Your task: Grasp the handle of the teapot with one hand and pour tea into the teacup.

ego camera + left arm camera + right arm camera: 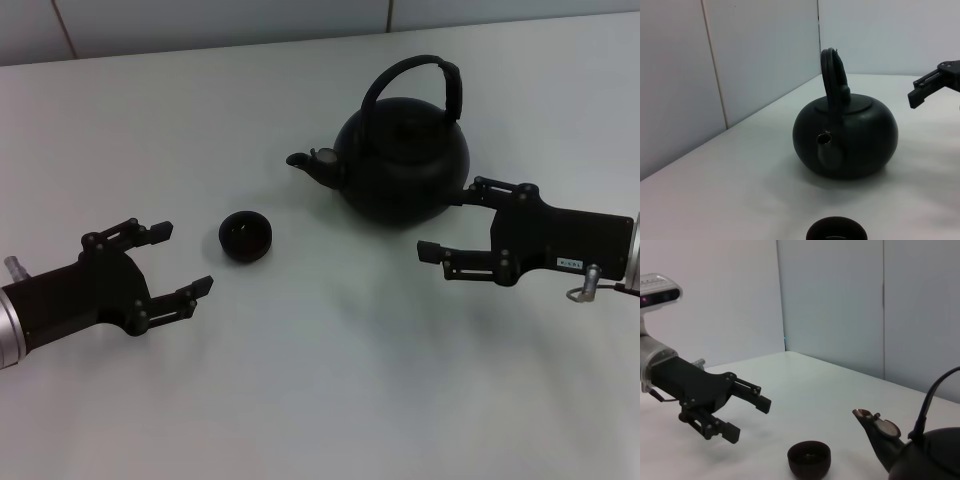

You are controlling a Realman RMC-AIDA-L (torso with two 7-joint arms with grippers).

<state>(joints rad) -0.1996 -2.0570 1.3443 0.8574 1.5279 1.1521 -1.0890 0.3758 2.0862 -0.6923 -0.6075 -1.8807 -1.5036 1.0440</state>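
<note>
The matte black teapot [405, 165] stands upright at the back right of the white table, its spout [312, 163] pointing left. Its arched handle [412, 72] stands up over the lid. The small black teacup [245, 236] sits left of and nearer than the spout. My right gripper [448, 220] is open and empty, level with the pot's lower right side, its far finger close to the body. My left gripper [183, 258] is open and empty, just left of the teacup. The left wrist view shows the teapot [850, 140], handle [832, 75] and teacup rim [836, 230].
A pale panelled wall [200, 25] runs along the table's far edge. The right wrist view shows the left gripper [749, 419], the teacup [809, 457] and the teapot's spout [872, 422]. One of the right gripper's fingers [932, 85] shows in the left wrist view.
</note>
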